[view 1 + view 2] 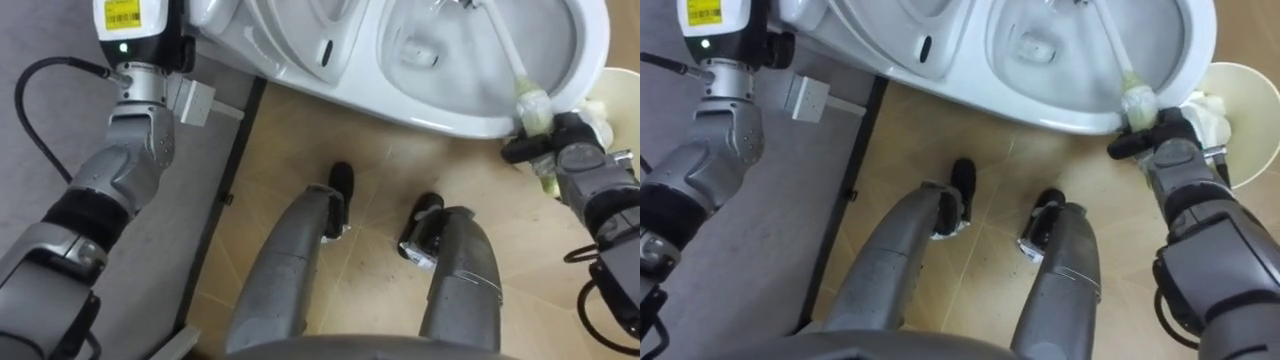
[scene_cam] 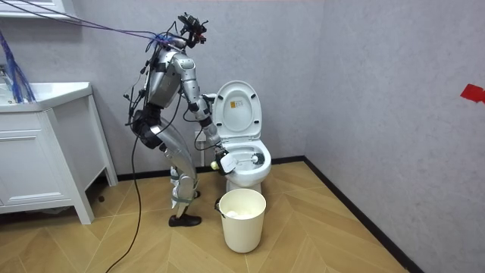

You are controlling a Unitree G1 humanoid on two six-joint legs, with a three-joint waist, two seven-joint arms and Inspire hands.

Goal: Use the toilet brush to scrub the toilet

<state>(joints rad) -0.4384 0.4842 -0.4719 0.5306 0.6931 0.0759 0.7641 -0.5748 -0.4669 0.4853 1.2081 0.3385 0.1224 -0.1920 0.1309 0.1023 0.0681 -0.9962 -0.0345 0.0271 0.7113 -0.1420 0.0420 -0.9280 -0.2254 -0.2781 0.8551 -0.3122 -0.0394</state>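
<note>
Your right robot hand point(image 1: 565, 150) is clamped round the brush point(image 1: 505, 50) handle at the toilet point(image 1: 440, 120) bowl's near rim; its shaft slants away up-left into the bowl. Left robot hand point(image 1: 138, 40) sits beside the seat, fingers hidden

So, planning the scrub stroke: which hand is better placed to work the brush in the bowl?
Right. The right hand grips the brush at the toilet rim, shaft reaching into the bowl; the left hand is off beside the toilet.
</note>
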